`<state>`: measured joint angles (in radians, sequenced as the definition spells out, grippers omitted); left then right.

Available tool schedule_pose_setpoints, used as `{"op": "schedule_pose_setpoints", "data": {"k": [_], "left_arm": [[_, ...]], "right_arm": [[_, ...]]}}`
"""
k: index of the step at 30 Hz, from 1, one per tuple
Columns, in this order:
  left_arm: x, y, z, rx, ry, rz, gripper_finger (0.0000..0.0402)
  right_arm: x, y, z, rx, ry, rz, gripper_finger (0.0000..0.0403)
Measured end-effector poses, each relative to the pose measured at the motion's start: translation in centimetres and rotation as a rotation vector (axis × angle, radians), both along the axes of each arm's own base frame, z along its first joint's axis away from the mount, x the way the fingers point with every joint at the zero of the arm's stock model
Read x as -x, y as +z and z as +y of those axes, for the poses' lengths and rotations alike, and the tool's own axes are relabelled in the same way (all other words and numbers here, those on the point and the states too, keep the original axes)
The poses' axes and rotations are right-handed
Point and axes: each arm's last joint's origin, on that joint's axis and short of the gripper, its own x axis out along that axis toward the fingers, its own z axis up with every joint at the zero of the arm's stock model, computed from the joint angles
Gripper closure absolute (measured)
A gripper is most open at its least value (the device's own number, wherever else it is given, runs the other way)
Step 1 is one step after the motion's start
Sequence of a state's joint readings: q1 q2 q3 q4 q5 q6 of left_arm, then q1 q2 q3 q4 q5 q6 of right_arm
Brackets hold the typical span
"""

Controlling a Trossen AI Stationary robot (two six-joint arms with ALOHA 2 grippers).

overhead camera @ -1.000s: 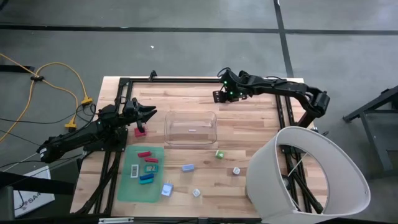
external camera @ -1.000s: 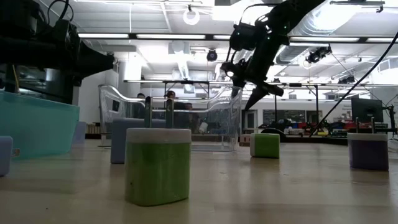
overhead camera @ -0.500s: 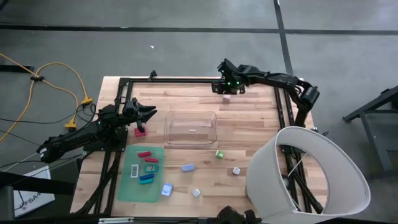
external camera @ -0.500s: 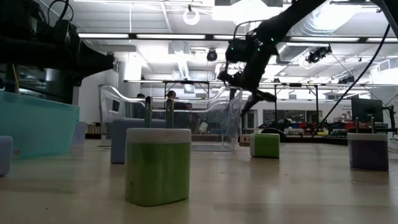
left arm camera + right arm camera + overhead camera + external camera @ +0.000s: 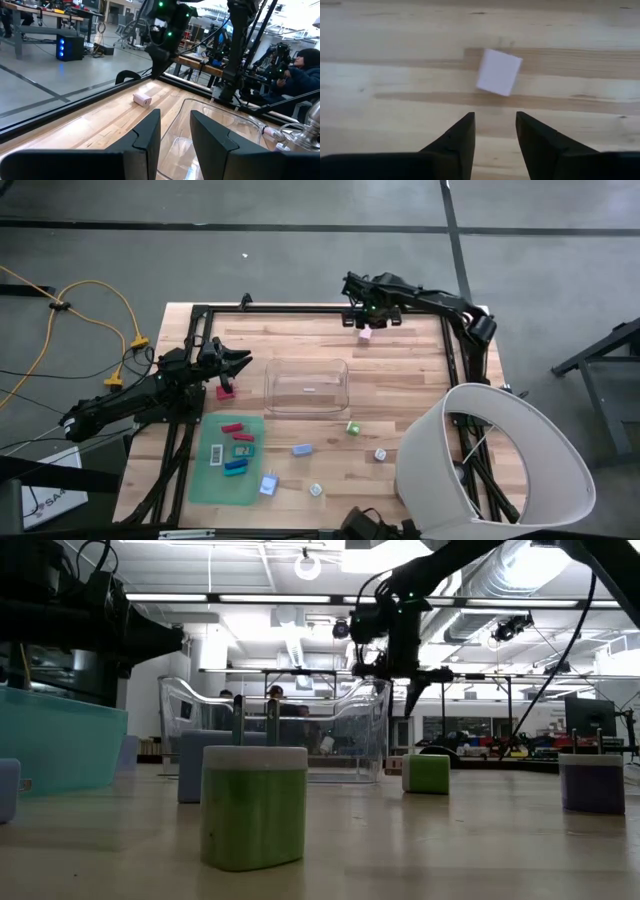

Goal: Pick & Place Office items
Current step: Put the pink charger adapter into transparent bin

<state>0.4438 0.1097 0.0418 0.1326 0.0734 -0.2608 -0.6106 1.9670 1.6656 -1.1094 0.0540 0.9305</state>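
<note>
A small pale pink block [image 5: 364, 334] [image 5: 499, 71] lies flat on the wood near the table's far edge. My right gripper [image 5: 366, 318] [image 5: 495, 122] hangs above it, pointing down and open; the block lies just beyond the fingertips. Other office items lie on the green mat [image 5: 203, 482]: a red one [image 5: 232, 428], a teal one [image 5: 243, 448] and a blue one [image 5: 235, 466]. More are scattered on the wood, such as a green cube [image 5: 353, 428]. My left gripper [image 5: 240, 361] [image 5: 175, 125] waits open at the table's left side.
A clear plastic bin [image 5: 306, 385] stands mid-table between the arms. A red piece [image 5: 225, 390] lies beside my left gripper. A large white cone-shaped shade [image 5: 490, 465] covers the near right corner. A black frame runs along the table's edges [image 5: 300, 307].
My right gripper has swung toward the table's far edge and tipped until it points straight down. The pink block, hidden under the gripper a second ago, now shows on the wood just off its fingertips.
</note>
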Motion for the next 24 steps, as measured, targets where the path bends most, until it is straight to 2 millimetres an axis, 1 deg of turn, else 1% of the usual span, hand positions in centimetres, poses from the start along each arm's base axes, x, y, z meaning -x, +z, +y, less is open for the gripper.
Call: {"op": "schedule_pose_setpoints", "data": {"k": [4,11,16,19,21,24], "left_arm": [[0.0,0.0,0.0,0.0,0.0,0.0,0.0299],[0.0,0.0,0.0,0.0,0.0,0.0,0.0299],[0.0,0.0,0.0,0.0,0.0,0.0,0.0299],[0.0,0.0,0.0,0.0,0.0,0.0,0.0299],[0.0,0.0,0.0,0.0,0.0,0.0,0.0299],[0.0,0.0,0.0,0.0,0.0,0.0,0.0299]], "right_arm": [[-0.3,-0.2,0.0,0.02,-0.015,-0.001,0.0287],[-1.2,-0.2,0.8,0.08,0.043,0.004,0.0299],[-1.5,-1.2,1.9,0.094,0.027,0.034,0.03],[-1.5,-2.1,2.4,0.089,0.014,0.038,0.0299],[-1.5,-2.9,2.6,0.088,0.009,0.041,0.0298],[-1.6,-3.4,2.6,0.106,0.009,0.027,0.0298]]}}
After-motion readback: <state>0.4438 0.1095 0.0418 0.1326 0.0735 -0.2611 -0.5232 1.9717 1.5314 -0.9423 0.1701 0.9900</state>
